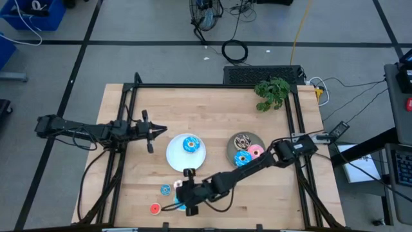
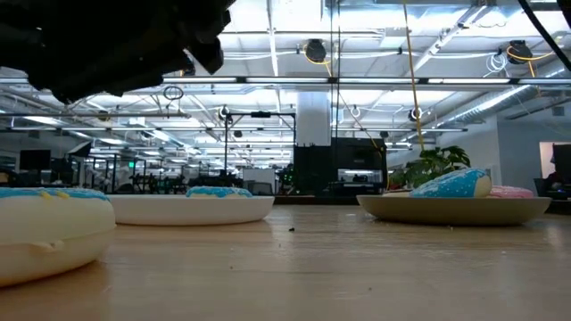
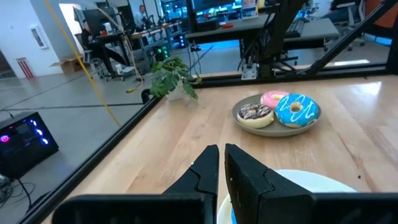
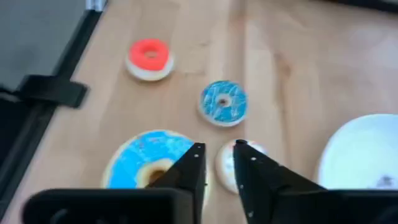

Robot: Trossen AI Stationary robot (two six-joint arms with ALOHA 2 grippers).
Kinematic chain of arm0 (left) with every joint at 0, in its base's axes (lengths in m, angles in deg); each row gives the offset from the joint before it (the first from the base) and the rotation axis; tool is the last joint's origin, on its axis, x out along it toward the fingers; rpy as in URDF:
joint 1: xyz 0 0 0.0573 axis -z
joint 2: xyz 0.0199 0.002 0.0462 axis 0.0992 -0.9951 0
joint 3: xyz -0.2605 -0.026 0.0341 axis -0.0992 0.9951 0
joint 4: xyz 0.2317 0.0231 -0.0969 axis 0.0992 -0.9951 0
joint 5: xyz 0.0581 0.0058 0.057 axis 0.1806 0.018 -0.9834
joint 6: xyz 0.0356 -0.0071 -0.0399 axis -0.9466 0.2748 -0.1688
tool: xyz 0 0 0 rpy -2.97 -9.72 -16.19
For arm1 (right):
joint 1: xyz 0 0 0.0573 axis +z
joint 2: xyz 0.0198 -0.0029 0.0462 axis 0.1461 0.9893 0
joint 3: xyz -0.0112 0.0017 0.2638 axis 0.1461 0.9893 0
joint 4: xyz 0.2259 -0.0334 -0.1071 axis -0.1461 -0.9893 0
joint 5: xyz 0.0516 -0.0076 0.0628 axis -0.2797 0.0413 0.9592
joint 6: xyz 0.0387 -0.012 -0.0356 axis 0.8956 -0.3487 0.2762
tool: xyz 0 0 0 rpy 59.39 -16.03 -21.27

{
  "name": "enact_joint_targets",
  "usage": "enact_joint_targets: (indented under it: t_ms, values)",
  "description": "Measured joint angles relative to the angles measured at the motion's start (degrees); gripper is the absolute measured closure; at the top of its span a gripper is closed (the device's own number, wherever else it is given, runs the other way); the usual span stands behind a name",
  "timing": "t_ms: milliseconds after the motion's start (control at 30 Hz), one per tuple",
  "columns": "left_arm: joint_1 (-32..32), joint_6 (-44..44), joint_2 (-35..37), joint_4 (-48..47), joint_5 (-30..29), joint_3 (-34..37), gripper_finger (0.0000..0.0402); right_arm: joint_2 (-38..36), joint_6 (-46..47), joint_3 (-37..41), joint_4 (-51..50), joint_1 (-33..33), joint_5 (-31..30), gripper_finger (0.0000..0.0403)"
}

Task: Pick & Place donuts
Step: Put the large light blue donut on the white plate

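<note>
The white plate (image 1: 186, 154) at mid-surface holds one blue donut (image 1: 190, 144). The grey plate (image 1: 245, 149) holds brown, pink and blue ones. Four more lie near the front edge, partly hidden by the right tool (image 4: 219, 163), fingers narrow. The left tool (image 3: 221, 163), fingers nearly together, hangs beside the white plate.

In the right wrist view, the right gripper (image 4: 219, 163) covered the near part of a large blue donut (image 4: 140, 155) and most of a small white donut (image 4: 228, 163); the white plate (image 4: 364, 152) was cut off by the frame edge. In the high view, that blue donut (image 1: 179, 205) lay mostly beneath the gripper. The low view cropped the nearest donut (image 2: 49, 227).
</note>
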Motion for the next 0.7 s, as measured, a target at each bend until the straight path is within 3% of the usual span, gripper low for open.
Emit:
enact_joint_targets:
  t_ms: [233, 400, 533, 700]
  values:
    - [-0.02, -0.41, 0.0, -0.68, -0.02, 0.0, 0.0366, -0.55, 3.01, -0.09, 0.58, -0.3, 9.4, 0.0211]
    - [-0.02, -0.4, -0.02, -0.92, -0.02, 0.0, 0.0366, 0.54, 7.0, 3.17, 2.1, -0.77, 9.61, 0.0134]
    - [-0.01, -0.13, -0.02, -0.98, -0.02, 0.0, 0.0366, 0.41, 9.26, 7.34, 7.26, -1.74, 8.49, 0.0111]
    - [-0.02, 0.09, 0.0, -0.94, -0.04, 0.0, 0.0366, 0.53, 8.78, 9.69, 7.54, -1.63, 5.37, 0.0111]
